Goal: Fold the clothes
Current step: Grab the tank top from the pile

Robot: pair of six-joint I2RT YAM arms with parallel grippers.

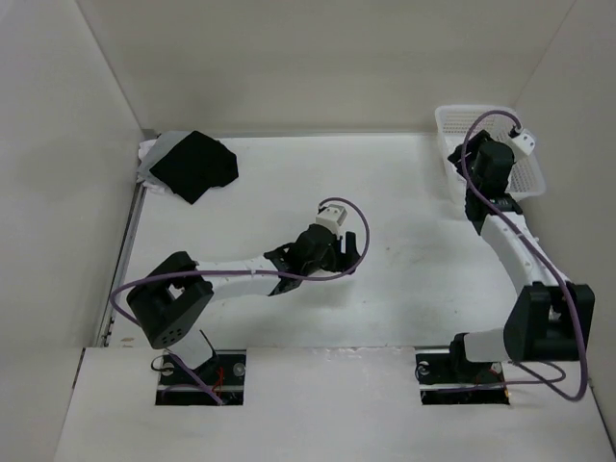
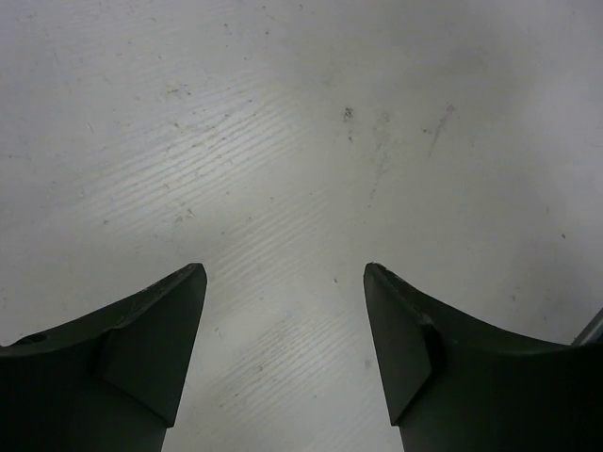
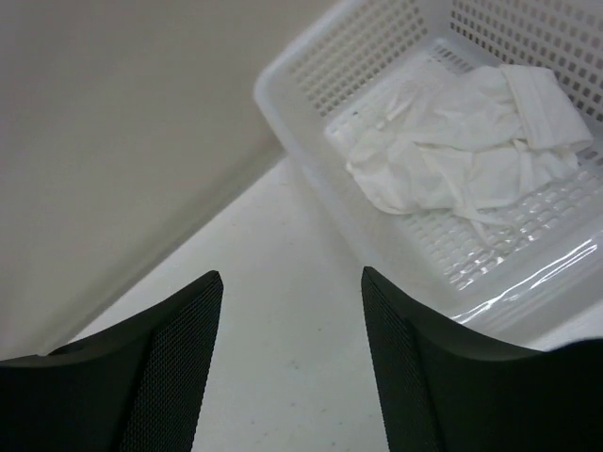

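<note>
You have the white thin fabric garment with narrow straps (image 3: 462, 155) lying crumpled inside the white plastic mesh basket (image 3: 311, 104) at the far right corner of the white table (image 1: 404, 183), so prob. it must be taken out before any fold can begin. The right gripper (image 3: 291, 276) hangs just before the basket w/ both jaws spread wide and nothing between them; I judge it is placed so for reaching in. The left gripper (image 2: 284, 273) is also spread wide and empty, over bare table near the middle, i.e. where the garment could be laid flat. A black cloth (image 1: 192, 166) lies flat on a pile with grey and white cloths at the far left corner, well apart. Count: 1 garment in the basket, 1 basket, 1 pile of black, grey and white cloths, 2 grippers.
</note>
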